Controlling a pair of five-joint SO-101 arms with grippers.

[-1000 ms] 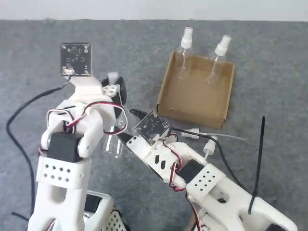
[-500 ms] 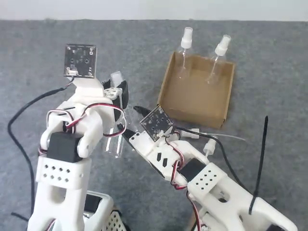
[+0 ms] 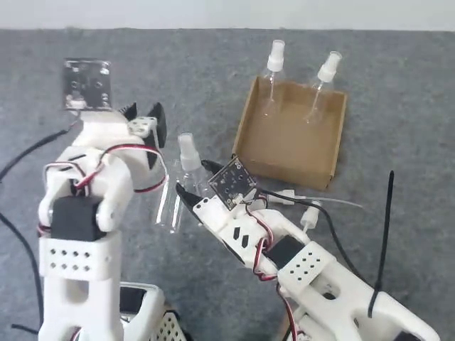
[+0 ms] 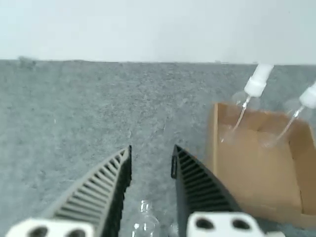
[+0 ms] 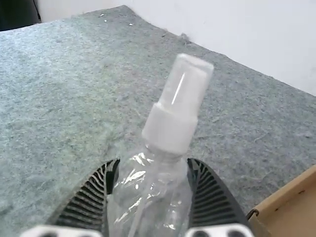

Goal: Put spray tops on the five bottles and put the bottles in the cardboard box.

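**Grey felt, one capped bottle in my right gripper, box close by**

Grey felt table [image 3: 398, 85] carries my white left arm [image 3: 78, 213] and white right arm [image 3: 306, 270]. A brown cardboard box [image 3: 291, 145] sits just beyond the right arm. Two clear plastic bottles [image 3: 270, 99] with white spray heads stand against its far wall. My right gripper [image 5: 152, 168] is clamped on a third clear plastic bottle [image 5: 148, 197], just below its white spray top [image 5: 177, 106]. That bottle is upright, near the box's front-left corner. My left gripper [image 4: 152, 150] hangs beside it, higher up, fingers [image 4: 106, 187] parted and holding nothing. Loose white spray tops [image 3: 309, 213] lie on the felt by the box's near wall.

Risks, as I judge them:
- The slick plastic could slide or twist in the grip on the lift.
- A low swing would catch the box wall.
- A wide swing would topple the two standing bottles.
- I cannot tell whether the top is fully seated, so it might pop off.

The right wrist view gives me the squeeze on the bottle's shoulder, which the high view hides behind the small camera board [image 3: 231, 183]. The high view gives me the path to the box.
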